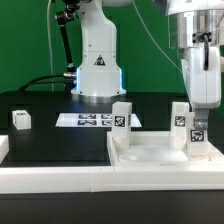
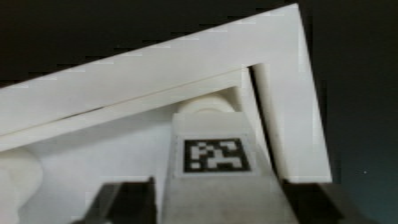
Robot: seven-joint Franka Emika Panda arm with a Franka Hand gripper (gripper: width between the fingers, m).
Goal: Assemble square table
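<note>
gripper fingers spread astride corner leg on slab, another leg just beside, marker board behind

Front exterior, close wrist, shared tabletop

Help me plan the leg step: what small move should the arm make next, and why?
Probably spread the jaws wide and turn the hand around the leg, staying low to grip it again. It stands upright at the corner of the tabletop, with the jaws on either side of it. Whether they grip it is unclear, so release before turning.
</note>
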